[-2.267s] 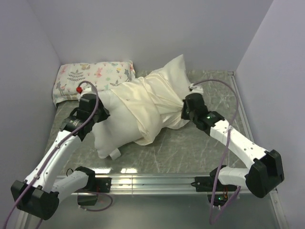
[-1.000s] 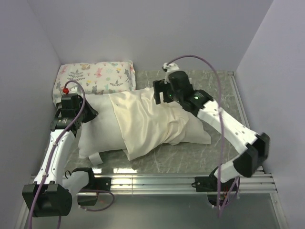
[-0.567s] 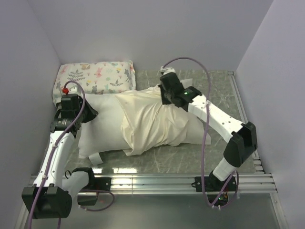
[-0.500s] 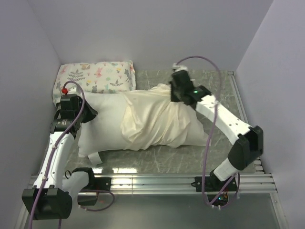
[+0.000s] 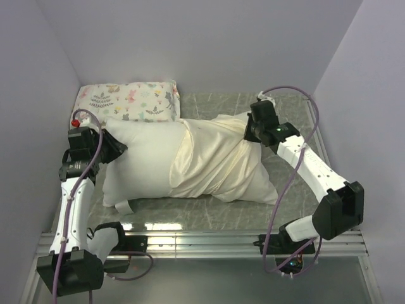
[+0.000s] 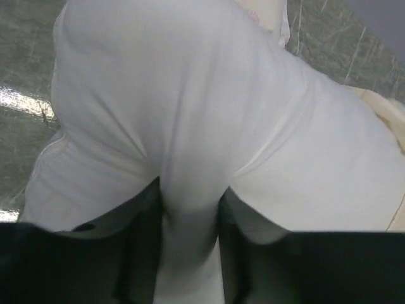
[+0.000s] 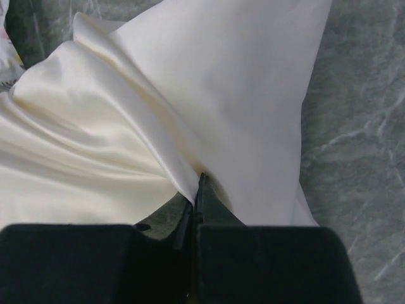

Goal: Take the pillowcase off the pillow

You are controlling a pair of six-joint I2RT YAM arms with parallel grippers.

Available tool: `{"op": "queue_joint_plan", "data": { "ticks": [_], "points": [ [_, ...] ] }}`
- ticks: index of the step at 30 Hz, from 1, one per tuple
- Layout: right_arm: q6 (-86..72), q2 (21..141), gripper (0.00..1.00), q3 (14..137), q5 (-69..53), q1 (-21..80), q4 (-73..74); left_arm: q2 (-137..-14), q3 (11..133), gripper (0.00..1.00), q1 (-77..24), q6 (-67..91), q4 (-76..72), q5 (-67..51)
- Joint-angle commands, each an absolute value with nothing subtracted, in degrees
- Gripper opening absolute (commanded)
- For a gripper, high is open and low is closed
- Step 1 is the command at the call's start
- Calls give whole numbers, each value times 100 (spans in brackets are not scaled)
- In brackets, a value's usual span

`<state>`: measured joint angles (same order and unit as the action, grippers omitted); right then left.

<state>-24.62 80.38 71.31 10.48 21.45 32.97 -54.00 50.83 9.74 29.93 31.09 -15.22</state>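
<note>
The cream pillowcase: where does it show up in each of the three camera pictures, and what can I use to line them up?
Top external: pillowcase centre-right, over the right part of the white pillow.
Left wrist: only a cream sliver at the right edge.
Right wrist: fills most of the picture, pinched in the right gripper.
Shared landmark: the grey marbled table.

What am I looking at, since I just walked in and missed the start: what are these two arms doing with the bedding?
Two arms are pulling a pillowcase off a pillow. The left tool is partly open at the pillow's bare white end; the right tool pinches a fold of the cream pillowcase at the opposite end. The pillowcase covers roughly the pillow's right half. A floral pillow lies behind, untouched.
</note>
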Motion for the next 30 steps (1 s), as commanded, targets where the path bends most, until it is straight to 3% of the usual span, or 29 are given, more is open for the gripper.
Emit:
{"op": "queue_joint_plan", "data": {
  "ticks": [1, 2, 3, 5, 6, 9, 11, 13, 19, 22, 24, 25, 26, 29, 30],
  "points": [
    [-2408, 8156, 0, 7049, 1881, 2294, 2989, -5300, 5572, 46, 1073, 2707, 2689, -1642],
    [-2408, 8191, 2, 7005, 1846, 2285, 2962, -5239, 5694, 65, 1037, 2707, 2794, -1565],
    [-2373, 8270, 14, 6979, 1802, 2303, 2936, -5090, 5748, 70, 872, 2724, 2856, -1399],
    [-2294, 8332, 34, 6979, 1784, 2338, 2936, -4923, 5801, 78, 538, 2768, 3022, -959],
    [-2277, 8323, 51, 6979, 1802, 2338, 2927, -4791, 5775, 78, 406, 2882, 3067, -906],
    [-2224, 8218, 70, 7057, 1819, 2391, 2900, -4606, 5485, 80, -539, 3267, 3146, -415],
    [-2171, 8174, 74, 7197, 1854, 2434, 2944, -4535, 5144, 87, -1210, 3532, 3129, 312],
    [-2136, 8156, 76, 7479, 1933, 2496, 3154, -4535, 4897, 87, -2063, 3945, 3129, 780],
    [-2188, 7603, 79, 7629, 2302, 3091, 3410, -4447, 3650, 91, -2584, 4596, 2533, 1072],
    [-2337, 7190, 80, 7375, 2697, 3732, 3463, -4552, 3341, 83, -2593, 4728, 2303, 1125],
    [-2504, 6874, 80, 6990, 2707, 4085, 3385, -4727, 3252, 69, -2584, 4763, 2145, 1090],
    [-2714, 6751, 80, 6796, 2698, 4304, 3297, -4789, 3200, 61, -2593, 4772, 2066, 1038],
    [-2820, 6550, 80, 6585, 2690, 4846, 3183, -4842, 3104, 43, -2593, 4772, 1996, 1020],
    [-3488, 6399, 80, 5785, 2979, 5675, 2805, -4974, 2945, 11, -2610, 4772, 1785, 967],
    [-3646, 6433, 80, 5505, 3058, 6104, 2656, -5001, 2927, 5, -2610, 4772, 1715, 949]
  ]
}}
